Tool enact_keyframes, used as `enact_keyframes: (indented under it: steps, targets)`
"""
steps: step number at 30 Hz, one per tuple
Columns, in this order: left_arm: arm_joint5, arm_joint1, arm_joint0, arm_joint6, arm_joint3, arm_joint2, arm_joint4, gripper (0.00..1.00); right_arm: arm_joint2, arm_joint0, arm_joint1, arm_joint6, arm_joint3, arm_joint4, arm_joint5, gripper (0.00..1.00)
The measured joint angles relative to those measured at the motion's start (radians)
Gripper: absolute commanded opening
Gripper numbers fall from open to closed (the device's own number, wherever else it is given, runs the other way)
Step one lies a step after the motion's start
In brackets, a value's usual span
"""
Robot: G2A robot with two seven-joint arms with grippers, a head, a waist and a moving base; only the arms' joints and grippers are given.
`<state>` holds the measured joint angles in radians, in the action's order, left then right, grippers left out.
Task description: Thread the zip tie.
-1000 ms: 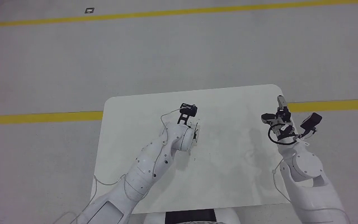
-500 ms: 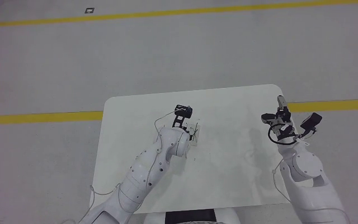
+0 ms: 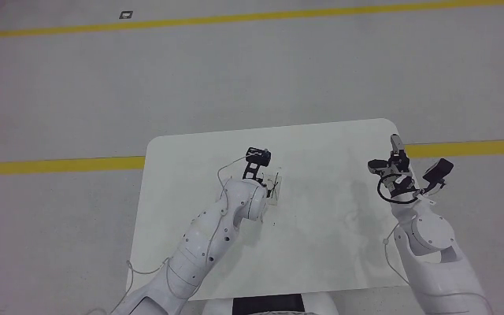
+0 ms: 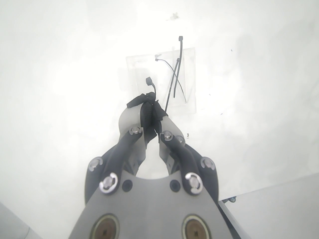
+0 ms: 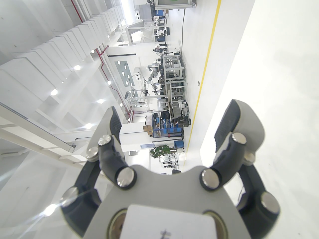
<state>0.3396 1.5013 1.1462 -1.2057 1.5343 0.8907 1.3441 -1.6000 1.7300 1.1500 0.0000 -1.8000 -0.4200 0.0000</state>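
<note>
Zip tie [image 4: 149,82] pinched in left pincer [image 4: 149,108] over clear tray [image 4: 190,58] edge.

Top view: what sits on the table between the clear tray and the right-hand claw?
Nothing; the top view shows bare table from clear tray to right gripper.

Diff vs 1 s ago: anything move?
The left gripper, jaws shut on a thin black plastic zip tie, shifted slightly to the robot's left by the clear plastic tray, then held. The right gripper, jaws open, stayed at the right edge of the white table.
</note>
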Motion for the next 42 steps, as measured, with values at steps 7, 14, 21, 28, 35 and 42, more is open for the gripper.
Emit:
enact_keyframes:
  steps: [7, 14, 21, 28, 35, 42]
  targets:
    - [0.000, 0.000, 0.000, 0.000, 0.000, 0.000, 0.000, 0.00, 0.000, 0.000, 0.000, 0.000, 0.000, 0.000, 0.000, 1.00]
    - [0.000, 0.000, 0.000, 0.000, 0.000, 0.000, 0.000, 0.00, 0.000, 0.000, 0.000, 0.000, 0.000, 0.000, 0.000, 1.00]
    - [0.000, 0.000, 0.000, 0.000, 0.000, 0.000, 0.000, 0.00, 0.000, 0.000, 0.000, 0.000, 0.000, 0.000, 0.000, 1.00]
    - [0.000, 0.000, 0.027, 0.045, 0.002, 0.016, 0.092, 0.00, 0.000, 0.000, 0.000, 0.000, 0.000, 0.000, 0.000, 1.00]
    - [-0.072, -0.015, 0.063, 0.066, 0.066, 0.049, 0.122, 0.00, 0.000, 0.000, 0.000, 0.000, 0.000, 0.000, 0.000, 1.00]
    - [-0.218, -0.030, 0.079, 0.090, 0.093, 0.084, 0.073, 0.00, 0.000, 0.000, 0.000, 0.000, 0.000, 0.000, 0.000, 1.00]
